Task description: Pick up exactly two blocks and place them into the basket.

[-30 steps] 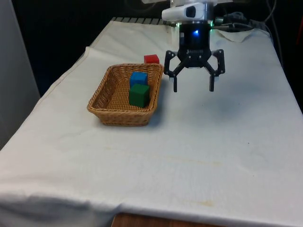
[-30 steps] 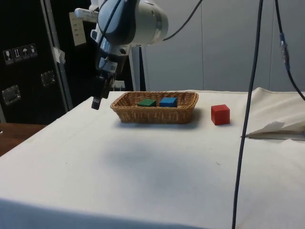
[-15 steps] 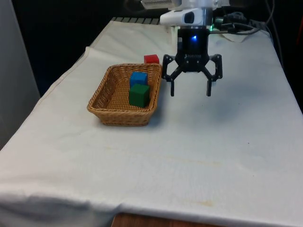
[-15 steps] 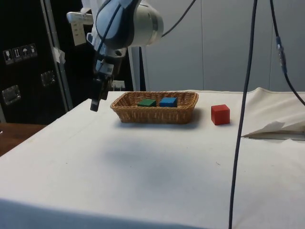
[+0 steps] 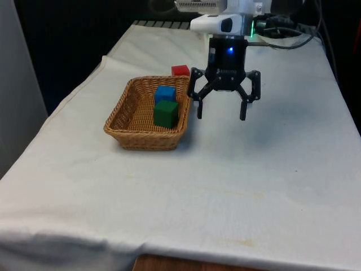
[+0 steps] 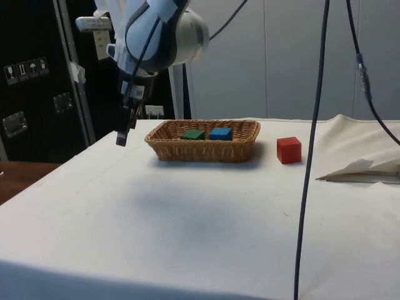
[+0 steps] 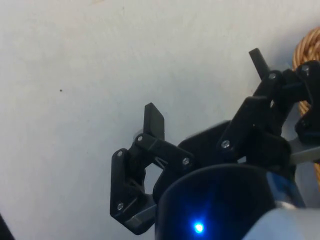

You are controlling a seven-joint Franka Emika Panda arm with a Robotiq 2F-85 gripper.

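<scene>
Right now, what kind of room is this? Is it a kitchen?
Probably not a kitchen; more likely a lab or workshop. A robot arm hangs over a table under a white cloth, with a basket of blocks, loose cables and dark cabinets behind.

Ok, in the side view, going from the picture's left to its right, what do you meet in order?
gripper → green block → blue block → red block. The two blocks lie in the wicker basket; the red one stands on the cloth outside it.
</scene>
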